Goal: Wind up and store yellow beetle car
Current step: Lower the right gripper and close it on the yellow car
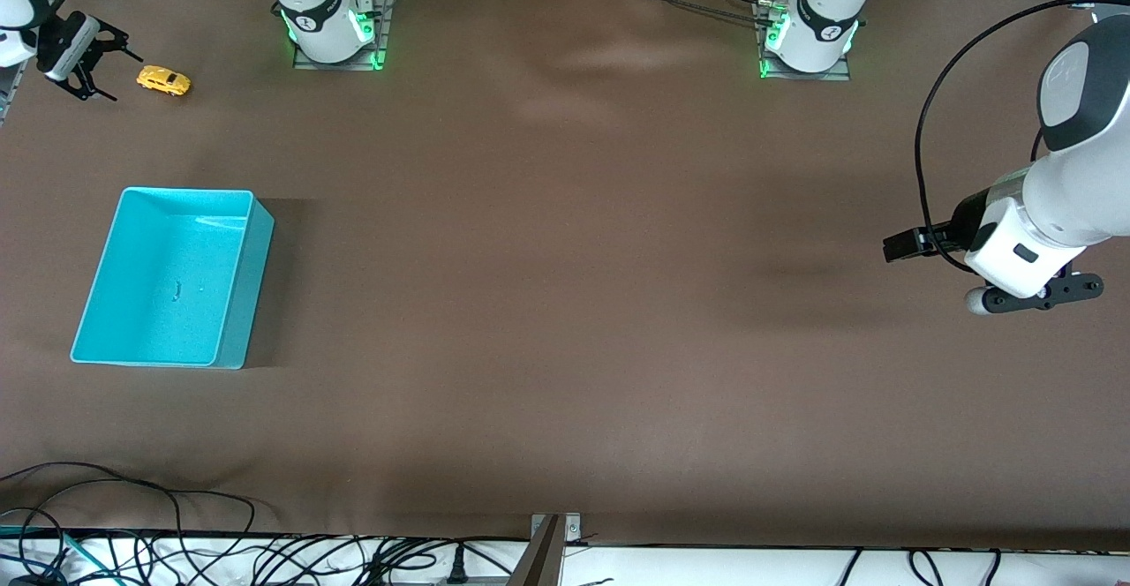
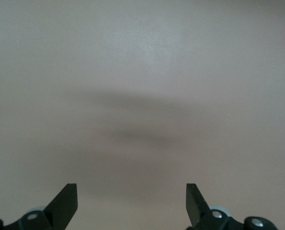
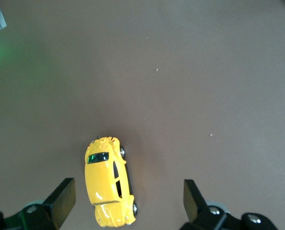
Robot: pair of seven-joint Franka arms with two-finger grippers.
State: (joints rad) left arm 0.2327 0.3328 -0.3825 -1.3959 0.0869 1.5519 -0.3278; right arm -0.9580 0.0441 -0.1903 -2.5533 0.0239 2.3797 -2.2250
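Front view: the small yellow toy beetle car (image 1: 163, 81) stands on the brown table, farther from the camera than the open turquoise plastic bin (image 1: 172, 277), which holds no car. The right gripper (image 1: 88, 70), fingers spread and empty, hovers just beside the car. The left gripper (image 1: 1037, 296) waits over bare table at the left arm's end.

Left wrist view: fingers parted, nothing between.

Right wrist view: the car (image 3: 108, 182) sits between the open fingers, ungrasped. Judgement: winding and storing both remain.
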